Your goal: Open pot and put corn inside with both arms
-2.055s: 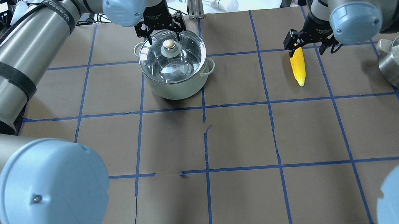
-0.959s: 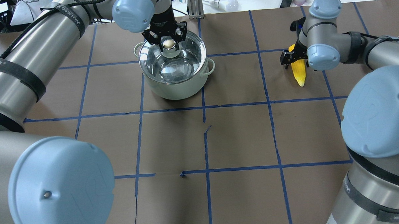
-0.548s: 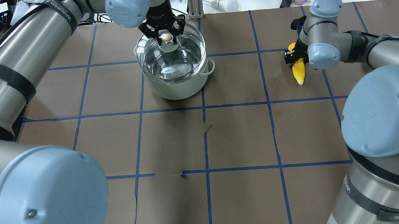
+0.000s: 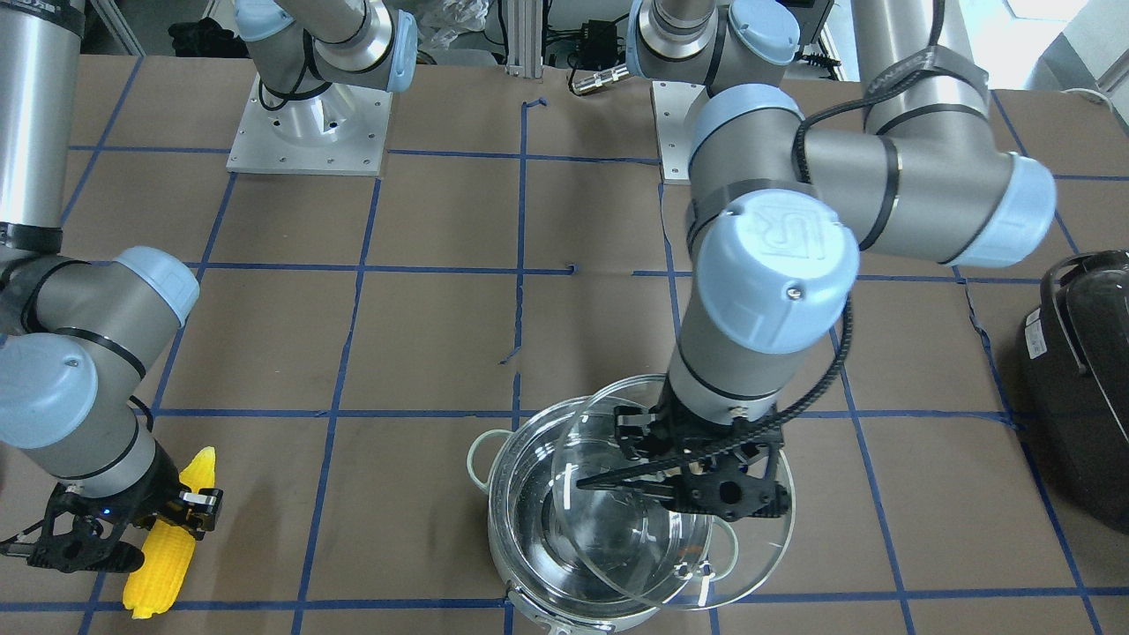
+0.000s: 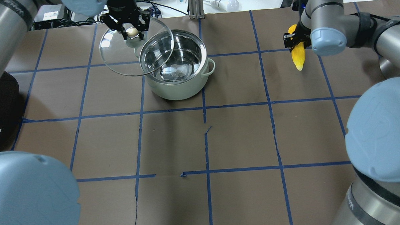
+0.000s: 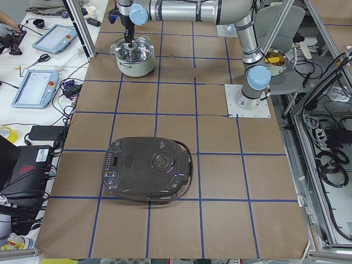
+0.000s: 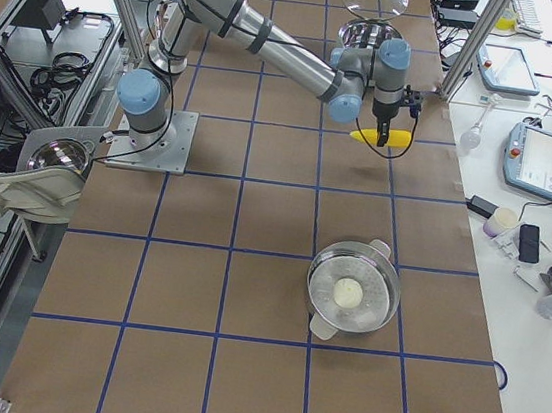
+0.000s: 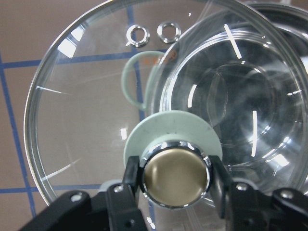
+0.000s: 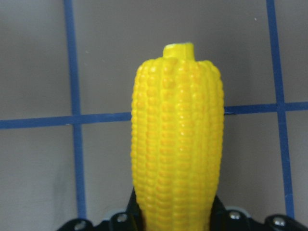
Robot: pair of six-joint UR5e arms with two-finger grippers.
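The steel pot (image 5: 176, 91) with pale green handles stands open at the back of the table. My left gripper (image 5: 130, 30) is shut on the brass knob (image 8: 175, 178) of the glass lid (image 5: 118, 58). It holds the lid in the air, up and to the left of the pot, still overlapping its rim. The pot looks empty inside (image 8: 250, 110). My right gripper (image 5: 295, 42) is shut on the middle of the yellow corn (image 5: 299, 55), at the back right. The cob's tip points toward me, and it also shows in the right wrist view (image 9: 178, 139).
A large black appliance (image 4: 1085, 370) lies beyond the pot on my left side, and also shows in the exterior left view (image 6: 148, 168). A second steel pan holding a white lump (image 7: 351, 296) stands far out on my right. Brown paper with blue tape lines covers the table.
The left gripper closed on the lid's knob, lifted the lid and carried it left off the pot. The right gripper came down, closed on the corn and drew it back and up.
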